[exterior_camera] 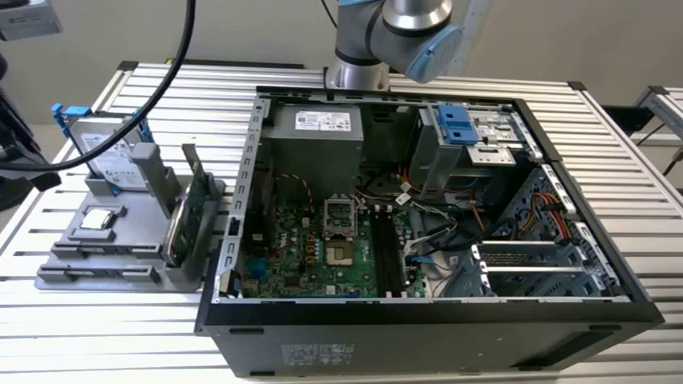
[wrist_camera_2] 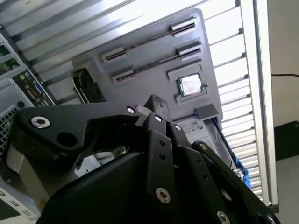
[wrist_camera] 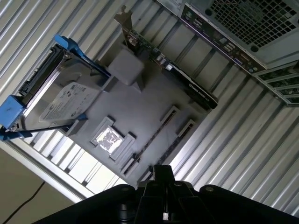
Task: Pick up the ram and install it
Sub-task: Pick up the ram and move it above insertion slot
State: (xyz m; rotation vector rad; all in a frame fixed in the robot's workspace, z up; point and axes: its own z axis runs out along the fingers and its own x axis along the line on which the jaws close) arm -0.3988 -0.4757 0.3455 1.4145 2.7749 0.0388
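My claw (wrist_camera: 161,171) is pressed together, empty, above the grey holder (wrist_camera: 140,102). The ram (wrist_camera: 152,136) lies slotted there, below the claw and untouched; pickup and install are both left, I judge.

Exterior view: high, angled down on computer case (exterior_camera: 427,324) and gray tray (exterior_camera: 64,277). Both wrist views: overhead, share tray.

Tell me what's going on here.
A robot arm is working beside an open PC case. Its pincer hangs over a gray tray, where the ram sits in its holder, not yet picked up. A hard drive and a card stand in the same tray.
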